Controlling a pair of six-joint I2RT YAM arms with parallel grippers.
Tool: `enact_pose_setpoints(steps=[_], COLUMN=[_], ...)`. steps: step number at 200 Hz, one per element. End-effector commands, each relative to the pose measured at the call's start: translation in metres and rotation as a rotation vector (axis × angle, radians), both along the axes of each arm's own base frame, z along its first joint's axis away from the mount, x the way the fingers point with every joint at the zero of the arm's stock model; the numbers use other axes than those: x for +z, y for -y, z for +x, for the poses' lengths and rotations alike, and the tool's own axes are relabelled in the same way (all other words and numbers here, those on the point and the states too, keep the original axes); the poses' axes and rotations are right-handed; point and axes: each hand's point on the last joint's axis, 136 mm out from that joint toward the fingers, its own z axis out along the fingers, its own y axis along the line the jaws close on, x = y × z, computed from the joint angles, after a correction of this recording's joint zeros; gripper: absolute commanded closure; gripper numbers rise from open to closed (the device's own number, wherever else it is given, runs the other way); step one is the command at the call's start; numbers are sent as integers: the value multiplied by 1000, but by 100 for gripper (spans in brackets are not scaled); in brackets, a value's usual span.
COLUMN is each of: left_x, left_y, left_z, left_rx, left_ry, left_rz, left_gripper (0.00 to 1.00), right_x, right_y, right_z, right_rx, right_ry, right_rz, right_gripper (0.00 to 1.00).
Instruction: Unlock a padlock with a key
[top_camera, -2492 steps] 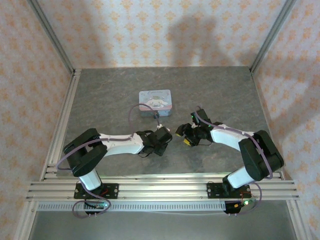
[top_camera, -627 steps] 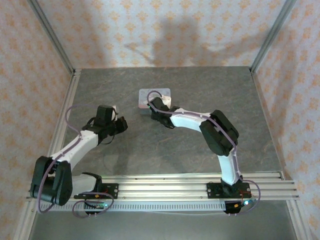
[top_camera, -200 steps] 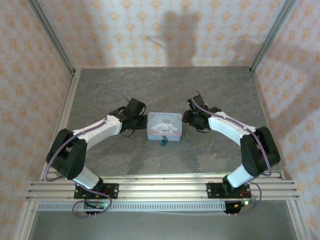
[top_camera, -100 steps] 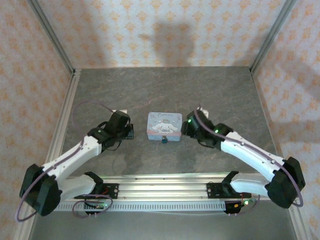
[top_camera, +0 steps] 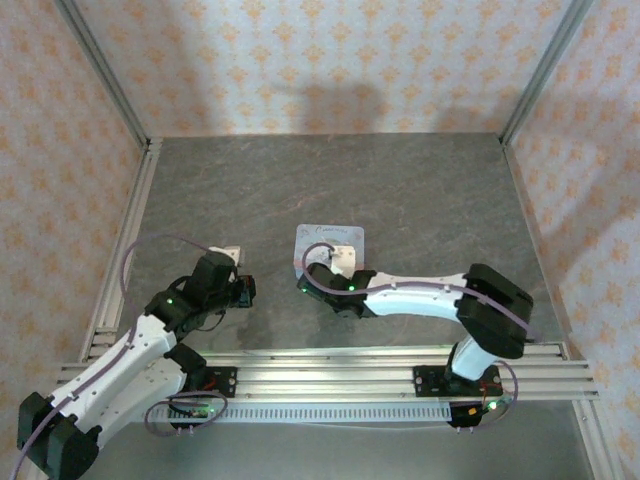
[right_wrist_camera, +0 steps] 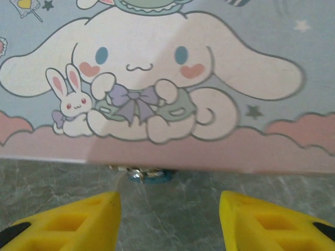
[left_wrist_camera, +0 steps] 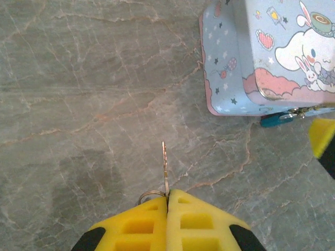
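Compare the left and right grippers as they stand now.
The left gripper is shut, pinching the key with its blade pointing forward; the right gripper stands open and holds nothing. The left gripper is over bare table, off to one side of the tin; the right gripper faces the tin's front, with the padlock just ahead of its gap. Both have yellow fingers.

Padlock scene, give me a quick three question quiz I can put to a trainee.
1. True or false: the left fingers are shut on the key.
2. Where is the padlock? A at the edge of the tin facing the right fingers; B on top of the lid; C between the left fingers.
3. Complete: the right fingers stand ___.
Key: 1 true; 2 A; 3 open.
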Motion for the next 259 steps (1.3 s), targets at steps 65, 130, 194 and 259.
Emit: enact_pose_setpoints(steps=[65,130,194,259], left_x=[5,0,-7,-8], left_y=[7,8,6,5], left_z=[-17,-14,-16,-16], left_rx=[-41,-47,-36,-36], left_ry=[-9,-16,-28,-29], left_rz=[-70,-57,-44,-41], left_gripper=[100,100,100,100], right_x=[-27,-28,-38,-52], right_y=[-6,-10,-19,-21], right_z=[21,29,34,37], right_rx=[-127,-104,-87,-67], right_ry=[75,124,123,91], right_rz=[-30,-68,-81,-63], right_gripper=[49,50,50,55])
